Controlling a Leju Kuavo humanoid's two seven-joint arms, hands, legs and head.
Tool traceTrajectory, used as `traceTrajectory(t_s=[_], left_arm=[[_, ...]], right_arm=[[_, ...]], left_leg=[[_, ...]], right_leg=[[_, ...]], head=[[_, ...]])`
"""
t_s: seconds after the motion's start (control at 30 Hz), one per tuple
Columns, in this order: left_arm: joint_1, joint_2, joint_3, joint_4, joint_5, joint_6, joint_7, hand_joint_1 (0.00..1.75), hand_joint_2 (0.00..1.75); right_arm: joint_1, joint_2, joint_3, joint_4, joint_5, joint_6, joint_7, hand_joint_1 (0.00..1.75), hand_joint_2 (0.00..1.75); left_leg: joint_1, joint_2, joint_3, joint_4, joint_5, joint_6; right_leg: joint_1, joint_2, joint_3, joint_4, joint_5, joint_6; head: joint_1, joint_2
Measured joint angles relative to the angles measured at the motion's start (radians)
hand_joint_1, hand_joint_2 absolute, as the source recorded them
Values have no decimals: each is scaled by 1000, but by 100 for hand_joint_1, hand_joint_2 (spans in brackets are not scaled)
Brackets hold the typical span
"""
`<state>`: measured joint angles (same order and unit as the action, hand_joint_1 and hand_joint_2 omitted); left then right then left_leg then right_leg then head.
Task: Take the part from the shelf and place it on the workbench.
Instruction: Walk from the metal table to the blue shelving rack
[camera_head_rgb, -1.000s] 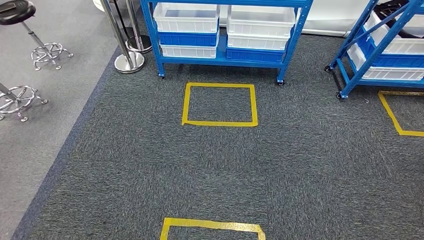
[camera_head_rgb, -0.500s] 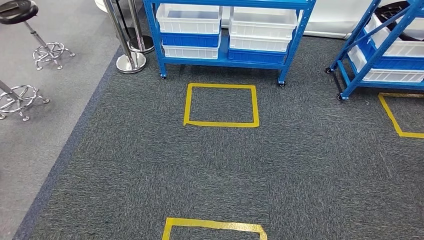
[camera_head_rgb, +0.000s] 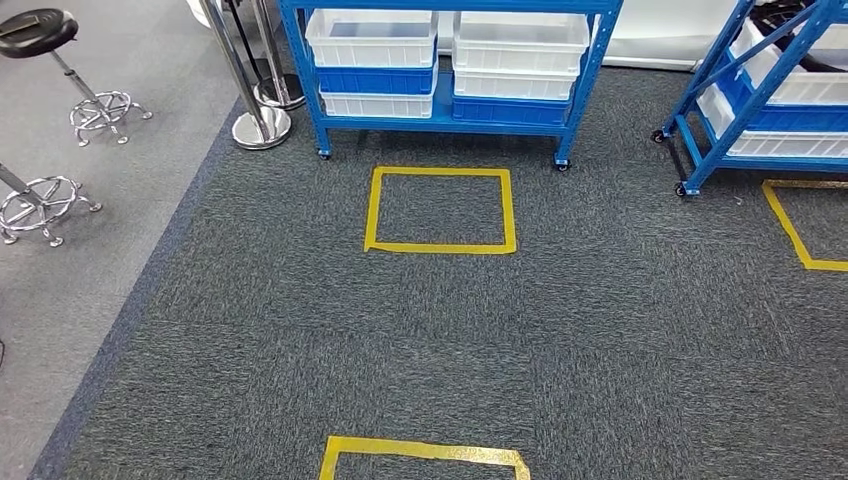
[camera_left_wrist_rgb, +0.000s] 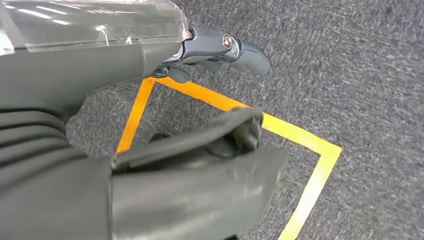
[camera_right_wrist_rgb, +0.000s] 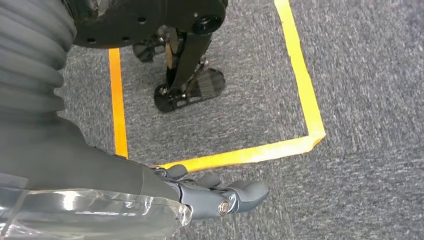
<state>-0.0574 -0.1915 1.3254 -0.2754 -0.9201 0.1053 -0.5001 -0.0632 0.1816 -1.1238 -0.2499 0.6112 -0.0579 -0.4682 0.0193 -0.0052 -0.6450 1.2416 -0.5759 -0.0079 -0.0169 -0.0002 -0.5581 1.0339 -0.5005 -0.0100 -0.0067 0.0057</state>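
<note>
Blue shelf (camera_head_rgb: 445, 110) ahead at far edge of dark carpet (camera_head_rgb: 450, 340), loaded with white bins (camera_head_rgb: 372, 36) and blue bins (camera_head_rgb: 375, 79); part itself not discernible among them. Second blue shelf (camera_head_rgb: 760, 90) off to the right. Yellow tape square (camera_head_rgb: 441, 209) on carpet just before the first shelf, another tape square (camera_head_rgb: 424, 455) nearer. Chrome stools (camera_head_rgb: 45, 100) and post bases (camera_head_rgb: 260, 125) on grey floor at left. Left hand (camera_left_wrist_rgb: 220, 50) hanging low over carpet and tape, grasping nothing, fingers loosely extended. Right hand (camera_right_wrist_rgb: 220, 192) likewise low over tape corner, nothing in it, fingers relaxed. Both hands well apart from the shelf.
</note>
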Motion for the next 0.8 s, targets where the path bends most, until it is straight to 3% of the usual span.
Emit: traceTrajectory(t_s=[0.07,0.13,0.27,0.33,0.4,0.43,0.47,0.5,0.57,0.6,0.63,0.73,0.8], left_arm=[[-1,0,0,0,0,0,0,0,0],[-3,0,0,0,-1,2,-1,0,0],[-2,0,0,0,-2,8,-4,0,0],[-3,0,0,0,-6,16,-4,0,0],[-5,0,1,0,-12,21,-3,0,0],[-4,0,1,0,-16,21,-2,0,0],[-4,0,0,0,-19,21,-1,0,0],[-3,0,0,0,-21,19,-1,0,0],[-4,-2,0,0,-20,16,2,0,0],[-4,-3,0,0,-18,16,5,0,0],[-5,-3,0,0,-16,16,10,0,0],[-6,-4,1,0,-15,14,22,0,0],[-6,-4,1,0,-15,11,24,0,0]], right_arm=[[0,0,0,0,0,0,2,0,0],[-1,0,0,0,0,-1,9,0,0],[-2,0,-1,0,-1,-3,19,0,0],[-2,-1,-2,0,-2,-5,23,0,0],[-1,-1,-3,0,-2,-8,28,0,0],[-1,-1,-3,0,-2,-9,31,0,0],[0,-1,-3,0,-2,-9,32,0,0],[0,-2,-4,0,-1,-9,33,0,0],[-1,-4,-5,0,0,-7,33,0,0],[-2,-4,-6,0,1,-6,33,0,0],[-3,-5,-6,0,3,-4,34,0,0],[-4,-5,-8,0,4,0,35,0,0],[-3,-5,-9,0,4,2,36,0,0]], left_leg=[[-2,0,61,-134,62,8],[-8,0,93,-207,81,14],[-11,0,98,-228,90,37],[-11,2,99,-236,97,48],[-16,3,98,-236,98,55],[-19,3,97,-236,97,57],[-21,3,98,-235,97,58],[-22,2,99,-233,96,58],[-25,0,99,-228,92,56],[-27,0,98,-225,90,52],[-27,0,97,-223,88,48],[-27,0,97,-224,86,35],[-25,0,86,-196,63,25]], right_leg=[[2,0,3,1,-2,4],[3,0,1,1,-2,14],[-2,1,-3,6,-9,36],[-3,1,-37,82,-58,40],[-2,1,-97,206,-115,41],[-2,1,-117,247,-124,41],[-2,1,-121,253,-114,40],[-2,1,-107,223,-86,38],[3,1,-47,98,-21,28],[6,1,-22,45,-3,24],[9,1,-8,13,4,20],[11,2,-2,-6,5,12],[5,0,2,-17,10,3]], head=[[0,0],[0,0],[1,0],[1,0],[1,0],[1,0],[1,0],[1,0],[1,0],[1,0],[1,0],[1,0],[1,0]])
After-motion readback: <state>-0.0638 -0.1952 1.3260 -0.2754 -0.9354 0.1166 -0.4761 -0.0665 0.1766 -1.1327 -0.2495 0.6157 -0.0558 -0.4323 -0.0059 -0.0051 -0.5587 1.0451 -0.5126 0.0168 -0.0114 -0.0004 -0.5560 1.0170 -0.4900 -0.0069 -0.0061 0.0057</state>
